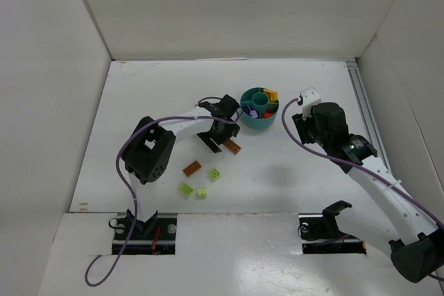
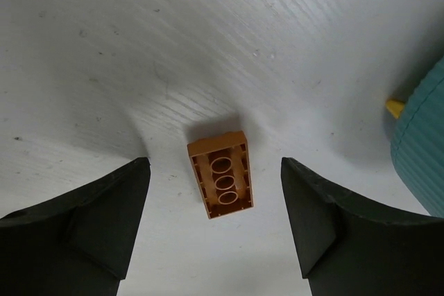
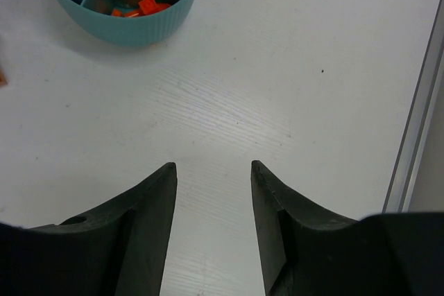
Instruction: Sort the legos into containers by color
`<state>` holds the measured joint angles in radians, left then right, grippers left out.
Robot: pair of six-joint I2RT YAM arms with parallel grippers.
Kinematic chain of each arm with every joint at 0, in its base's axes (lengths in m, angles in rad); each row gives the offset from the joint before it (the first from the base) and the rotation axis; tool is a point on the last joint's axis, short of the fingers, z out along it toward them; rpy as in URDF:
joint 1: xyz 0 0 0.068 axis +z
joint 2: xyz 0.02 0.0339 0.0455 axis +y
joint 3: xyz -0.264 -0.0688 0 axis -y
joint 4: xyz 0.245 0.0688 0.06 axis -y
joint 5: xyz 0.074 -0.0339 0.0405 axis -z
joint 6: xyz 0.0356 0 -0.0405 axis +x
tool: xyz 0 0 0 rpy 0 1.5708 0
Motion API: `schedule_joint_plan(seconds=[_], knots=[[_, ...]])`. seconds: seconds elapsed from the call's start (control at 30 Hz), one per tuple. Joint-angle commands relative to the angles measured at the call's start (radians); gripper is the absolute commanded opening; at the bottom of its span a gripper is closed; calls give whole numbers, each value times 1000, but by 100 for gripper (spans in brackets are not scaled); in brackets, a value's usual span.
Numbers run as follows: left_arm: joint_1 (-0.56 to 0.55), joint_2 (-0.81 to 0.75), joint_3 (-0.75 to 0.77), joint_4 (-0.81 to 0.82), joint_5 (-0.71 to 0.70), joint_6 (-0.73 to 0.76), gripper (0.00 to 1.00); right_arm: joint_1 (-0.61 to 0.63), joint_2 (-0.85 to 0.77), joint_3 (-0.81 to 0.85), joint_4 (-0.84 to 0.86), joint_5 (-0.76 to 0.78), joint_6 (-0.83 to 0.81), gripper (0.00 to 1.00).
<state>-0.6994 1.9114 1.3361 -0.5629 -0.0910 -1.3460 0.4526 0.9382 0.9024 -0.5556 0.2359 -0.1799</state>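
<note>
Our left gripper [image 2: 215, 164] agape astride a brown brick [image 2: 220, 175], right gripper [image 3: 214, 168] agape, empty, above our white table [image 3: 312, 102], white walls [image 1: 229, 5].

Table [image 1: 298, 185]: white and matte, it fills the bottom of the enclosure; up close the top shows fine parallel grain and a few dark specks.
Back wall [image 1: 236, 12]: a plain white panel standing at the table's far edge, joined to it by a thin dark seam.
Left wall [image 1: 41, 102]: a white panel along the left edge, bare.
Right wall [image 1: 409, 46]: a matching white panel, slightly greyer in shade.
Rail [image 1: 362, 105]: a pale metal strip running down the table's right edge from the far right corner.
Ledge [image 1: 236, 254]: a white board across the near edge, set off by a straight seam.
Light: even and overhead, with soft, short shadows.
</note>
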Motion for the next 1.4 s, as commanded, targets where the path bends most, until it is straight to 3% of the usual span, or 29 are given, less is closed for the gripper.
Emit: schedule_joint_plan(seconds=[0.0, 0.47, 0.7, 0.8, 1.0, 1.03, 1.27, 1.37], knots=[[0, 15, 47, -91, -50, -76, 72, -26, -7, 1, 8, -7, -13, 52], [-9, 115, 123, -149, -59, -134, 63, -83, -29, -8, -10, -27, -73, 52], [-41, 150, 187, -201, -90, -133, 52, -101, -38, -17, -10, -27, -82, 52], [-41, 159, 196, -210, -90, -120, 46, -111, -47, -17, -10, -18, -82, 52], [-41, 140, 187, -219, -122, -120, 20, -111, -67, -26, -10, -9, -82, 52], [-41, 127, 187, -219, -122, -120, 20, -111, -67, -26, -10, -9, -82, 52], [-71, 19, 215, -298, -298, -131, 20, -111, -67, -26, 8, -9, -82, 52], [-97, -35, 251, -337, -455, -131, 20, -111, -67, -36, 8, -20, -92, 52]])
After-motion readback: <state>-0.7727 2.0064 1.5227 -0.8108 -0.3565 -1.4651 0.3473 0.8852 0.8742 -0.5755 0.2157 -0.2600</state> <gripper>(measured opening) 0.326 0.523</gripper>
